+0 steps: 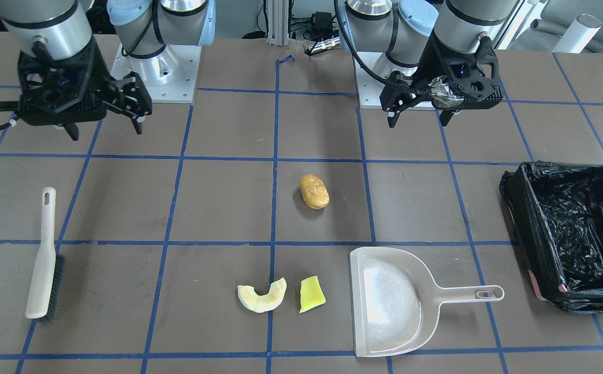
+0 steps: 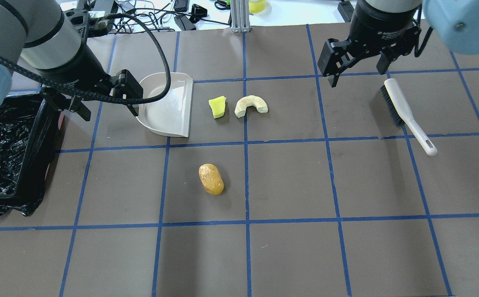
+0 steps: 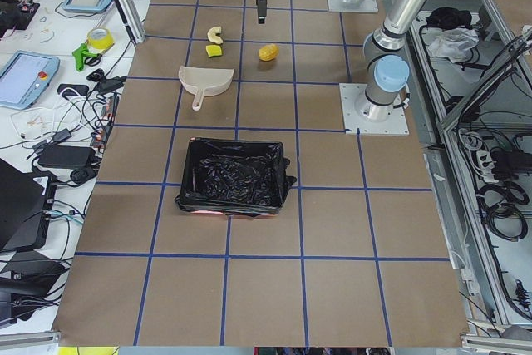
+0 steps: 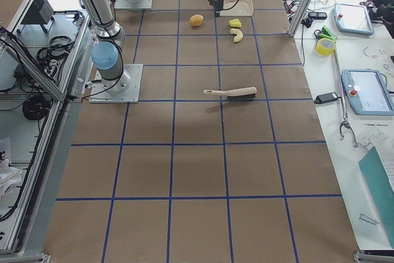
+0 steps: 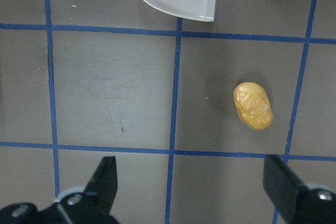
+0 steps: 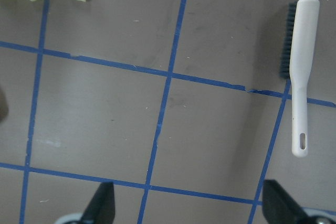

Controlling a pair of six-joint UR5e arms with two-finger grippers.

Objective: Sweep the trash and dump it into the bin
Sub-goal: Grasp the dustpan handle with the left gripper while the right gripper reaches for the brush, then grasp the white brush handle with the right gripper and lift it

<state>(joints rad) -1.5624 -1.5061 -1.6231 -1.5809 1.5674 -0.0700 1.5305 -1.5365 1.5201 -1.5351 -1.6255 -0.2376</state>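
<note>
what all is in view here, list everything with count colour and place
potato: 1, golden-brown, mid table
curved slice: 1, pale, beside the wedge
wedge: 1, yellow-green, between slice and dustpan
dustpan: 1, beige, empty, flat on the table
brush: 1, white handle, dark bristles, robot's right side
bin: 1, pink, black bag liner, robot's left end
table: 1, brown, blue tape grid
left arm: 1, grey and black, jaws open
right arm: 1, same colours, jaws open

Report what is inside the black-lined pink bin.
Only the crinkly black plastic bag shows inside the rectangular pink bin; nothing else is visible there. The bag covers the bin's floor and inner walls, so those cannot be seen.
</note>
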